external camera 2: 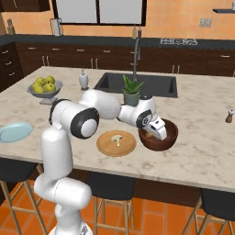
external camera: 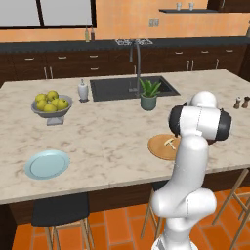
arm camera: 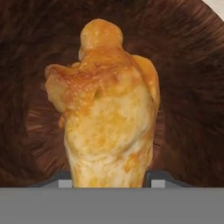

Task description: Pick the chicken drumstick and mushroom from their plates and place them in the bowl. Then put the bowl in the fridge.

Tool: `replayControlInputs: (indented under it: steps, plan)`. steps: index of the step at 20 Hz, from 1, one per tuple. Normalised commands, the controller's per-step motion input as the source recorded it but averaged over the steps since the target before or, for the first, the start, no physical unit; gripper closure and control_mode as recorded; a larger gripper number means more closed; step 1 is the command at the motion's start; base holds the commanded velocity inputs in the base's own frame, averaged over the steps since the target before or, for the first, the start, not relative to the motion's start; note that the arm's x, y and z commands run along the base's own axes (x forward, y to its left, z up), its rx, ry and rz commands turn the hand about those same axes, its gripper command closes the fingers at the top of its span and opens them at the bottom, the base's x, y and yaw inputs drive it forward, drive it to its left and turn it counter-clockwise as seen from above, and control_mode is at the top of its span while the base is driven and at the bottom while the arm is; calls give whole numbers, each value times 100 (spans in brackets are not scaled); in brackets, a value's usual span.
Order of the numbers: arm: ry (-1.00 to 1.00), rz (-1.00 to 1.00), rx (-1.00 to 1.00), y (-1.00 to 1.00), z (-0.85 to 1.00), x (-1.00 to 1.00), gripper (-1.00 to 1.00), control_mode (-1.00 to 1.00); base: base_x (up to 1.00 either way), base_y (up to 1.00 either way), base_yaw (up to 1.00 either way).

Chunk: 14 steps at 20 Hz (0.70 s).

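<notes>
Hand view: chicken drumstick between fingertips

Mushroom on plate beside bowl

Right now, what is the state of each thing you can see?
chicken drumstick: held between the end effector fingers, over the bowl
bowl: upright on the counter, hand lowered into it
mushroom: lying on the tan plate
tan plate: holds the mushroom
blue plate: empty
fruit bowl: full of yellow-green fruit
</notes>
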Motion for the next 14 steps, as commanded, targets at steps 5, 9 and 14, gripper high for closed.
replayControlInputs:
  steps: [5,9,14]
  plan:
    - [0,0,0,0,0,0,-100,-100,0,0,0]
    - [0,0,0,-1,0,-1,-100,-100,0,0,0]
    - [-2,0,0,0,38,-1,-100,-100,0,0,0]
